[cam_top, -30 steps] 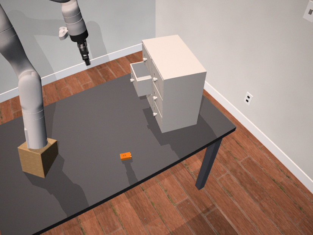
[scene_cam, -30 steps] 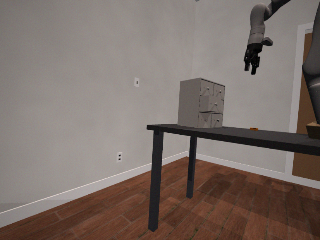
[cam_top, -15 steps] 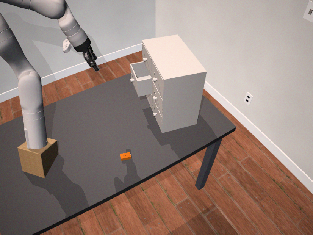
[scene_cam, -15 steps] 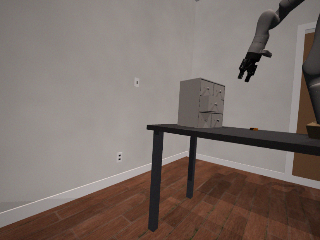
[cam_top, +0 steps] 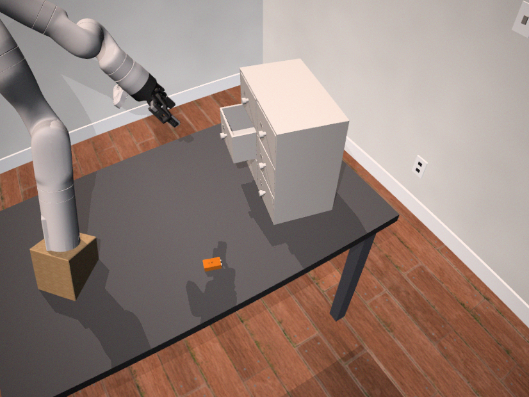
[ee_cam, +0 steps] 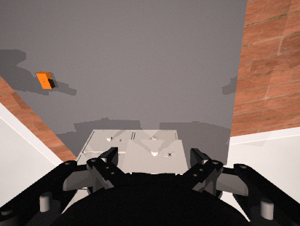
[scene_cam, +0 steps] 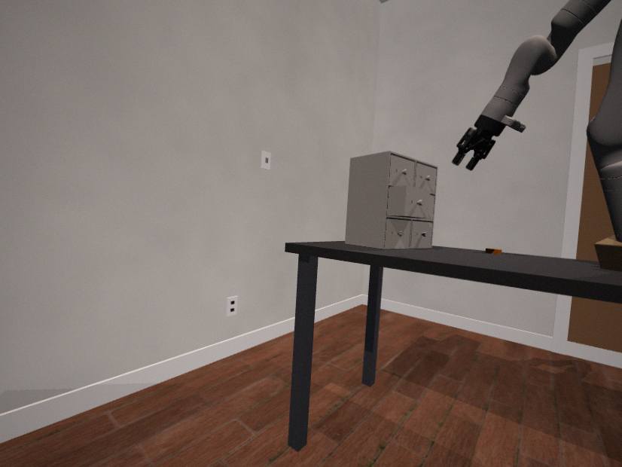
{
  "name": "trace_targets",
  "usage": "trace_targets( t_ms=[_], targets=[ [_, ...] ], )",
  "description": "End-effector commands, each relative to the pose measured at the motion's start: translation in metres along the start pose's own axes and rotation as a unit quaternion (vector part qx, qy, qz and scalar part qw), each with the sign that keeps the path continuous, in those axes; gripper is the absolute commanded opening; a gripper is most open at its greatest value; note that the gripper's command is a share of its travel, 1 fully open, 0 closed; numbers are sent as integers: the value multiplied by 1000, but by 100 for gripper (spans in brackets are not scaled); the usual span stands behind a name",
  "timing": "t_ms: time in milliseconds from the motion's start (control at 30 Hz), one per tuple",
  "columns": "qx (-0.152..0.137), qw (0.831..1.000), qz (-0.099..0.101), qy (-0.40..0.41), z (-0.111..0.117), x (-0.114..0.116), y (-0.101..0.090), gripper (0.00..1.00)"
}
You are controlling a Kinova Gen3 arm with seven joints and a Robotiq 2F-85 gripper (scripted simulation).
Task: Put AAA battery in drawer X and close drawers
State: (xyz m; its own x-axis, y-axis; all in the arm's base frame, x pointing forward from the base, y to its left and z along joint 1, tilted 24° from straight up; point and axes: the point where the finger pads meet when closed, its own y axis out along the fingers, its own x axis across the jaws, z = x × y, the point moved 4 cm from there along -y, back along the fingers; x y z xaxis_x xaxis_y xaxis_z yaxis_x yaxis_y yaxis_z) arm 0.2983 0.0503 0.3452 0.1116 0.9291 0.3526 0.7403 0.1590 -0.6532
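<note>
The fingers (cam_top: 173,113) (scene_cam: 463,164) are spread wide, with nothing between them. Ahead of them and lower down, one middle-row drawer (cam_top: 244,147) (scene_cam: 427,209) (ee_cam: 145,162) juts from the small chest (cam_top: 305,170) (scene_cam: 368,200) (ee_cam: 105,146). Its front bears an X beside the knob (cam_top: 223,136) (scene_cam: 419,202) (ee_cam: 154,154). The visible part of its grey inside shows no contents; the rest is hidden. The chest's other drawers look pushed in, their contents out of sight. The chest stands upright on the desk (cam_top: 149,205) (scene_cam: 452,261) (ee_cam: 153,73).

The arm (cam_top: 123,70) (scene_cam: 507,95) reaches high over the desk and slants down, its fingers aimed obliquely toward the chest, touching neither it nor the drawer. Well apart from and below them, an orange block (cam_top: 211,264) (scene_cam: 493,251) (ee_cam: 44,81) with small end studs lies on the desk. I cannot make out the AAA battery, so cannot place it.

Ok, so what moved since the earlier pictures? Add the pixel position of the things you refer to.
The robot arm's black fingers (cam_top: 175,114) (scene_cam: 463,166) swung down and closer to the white chest of drawers (cam_top: 310,170) (scene_cam: 367,203), taking hold of nothing. The chest, its open drawer and the orange block stayed put.
</note>
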Motion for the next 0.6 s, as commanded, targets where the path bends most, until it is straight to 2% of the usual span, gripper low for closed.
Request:
trace_targets(
  t_ms=[0, 300, 567],
  targets=[
    [4, 1000, -2, -3, 8, 0, 5, 100],
    [-17, 1000, -2, -3, 8, 1, 14, 100],
    [-21, 1000, -2, -3, 9, 1, 16, 100]
  ],
)
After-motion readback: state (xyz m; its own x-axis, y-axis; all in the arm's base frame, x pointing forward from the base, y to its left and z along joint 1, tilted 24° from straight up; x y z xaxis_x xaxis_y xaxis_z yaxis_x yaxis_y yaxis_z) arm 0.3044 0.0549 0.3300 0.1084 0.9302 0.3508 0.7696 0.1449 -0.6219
